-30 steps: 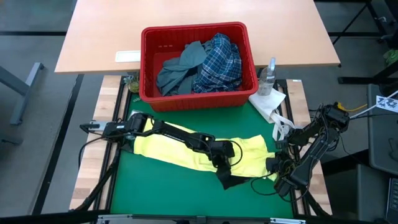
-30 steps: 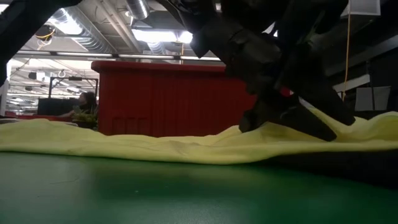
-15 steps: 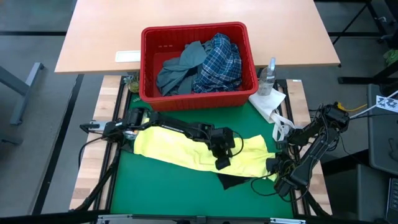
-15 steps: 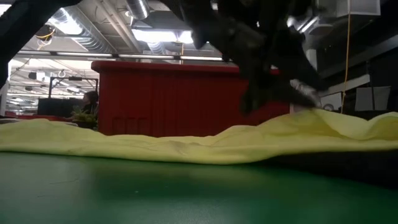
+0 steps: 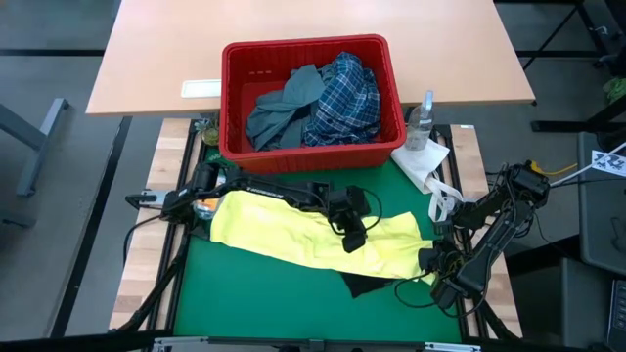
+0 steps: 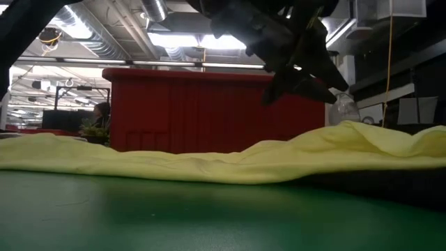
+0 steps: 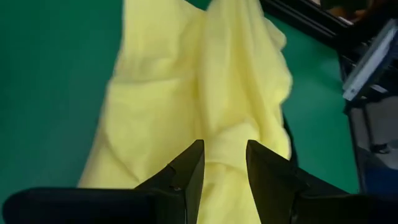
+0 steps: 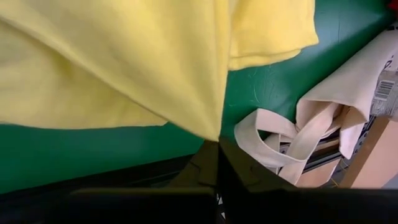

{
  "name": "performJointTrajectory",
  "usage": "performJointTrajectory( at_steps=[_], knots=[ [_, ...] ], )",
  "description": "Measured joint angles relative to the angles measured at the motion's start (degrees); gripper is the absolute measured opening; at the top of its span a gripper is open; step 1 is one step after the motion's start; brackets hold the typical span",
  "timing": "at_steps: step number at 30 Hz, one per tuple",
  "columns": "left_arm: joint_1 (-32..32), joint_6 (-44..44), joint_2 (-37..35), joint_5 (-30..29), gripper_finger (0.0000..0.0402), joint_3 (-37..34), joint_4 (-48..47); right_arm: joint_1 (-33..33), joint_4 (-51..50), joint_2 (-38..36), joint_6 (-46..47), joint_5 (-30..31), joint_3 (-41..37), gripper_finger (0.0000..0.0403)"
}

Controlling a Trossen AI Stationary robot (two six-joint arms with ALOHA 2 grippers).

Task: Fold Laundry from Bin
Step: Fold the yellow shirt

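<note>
We take the step in hand to be the spreading of the first garment: the small yellow garment [image 5: 313,235] lies stretched across the green mat [image 5: 254,293], running from about nine o'clock towards four o'clock of the mat in the high view, rumpled along its middle and not yet folded. Starting at the left, the left gripper [image 5: 352,238] hangs above the middle of the cloth, its arm reaching in from nine o'clock; in the left wrist view its fingers [image 7: 186,174] stand a little apart with yellow fabric showing in the gap beyond them, and we see nothing caught between them, while the low view shows it lifted clear of the cloth. Behind, at twelve o'clock, the red bin [image 5: 235,98] holds the grey-blue garment [image 5: 284,108] and the plaid shirt [image 5: 347,98], so most of the laundry is not yet handled. A dark garment [image 5: 367,286] peeks out under the yellow one at about five o'clock. Farther right, the right gripper [image 8: 217,144] sits at the cloth's four o'clock end, pinched together on a corner of the yellow fabric. Our judgement is that the next move calls for the left gripper to come down on a free edge or the crease, take hold, and draw the cloth flat against the right gripper's anchor before any fold.
</note>
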Motion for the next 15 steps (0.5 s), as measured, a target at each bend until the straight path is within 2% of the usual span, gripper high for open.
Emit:
performJointTrajectory(
  at_steps=[3,6,9,15],
  knots=[
    [-0.08,1.43,0.0,-0.8,0.0113,0.0,-0.47,0.0,0.09,0.0,0.0,-0.02,0.0,0.0003],
    [-0.28,8.97,0.0,-1.34,0.0113,0.0,-4.2,0.0,0.2,0.0,0.0,-0.02,0.0,0.0003],
    [-1.14,15.98,0.0,-4.86,0.0113,-0.08,-6.78,0.0,0.23,0.0,-0.01,-0.02,0.0,0.0003],
    [-3.4,25.79,0.0,-11.1,0.0113,-0.09,-5.67,0.0,0.88,0.0,0.0,-0.02,0.0,0.0003]
  ],
)
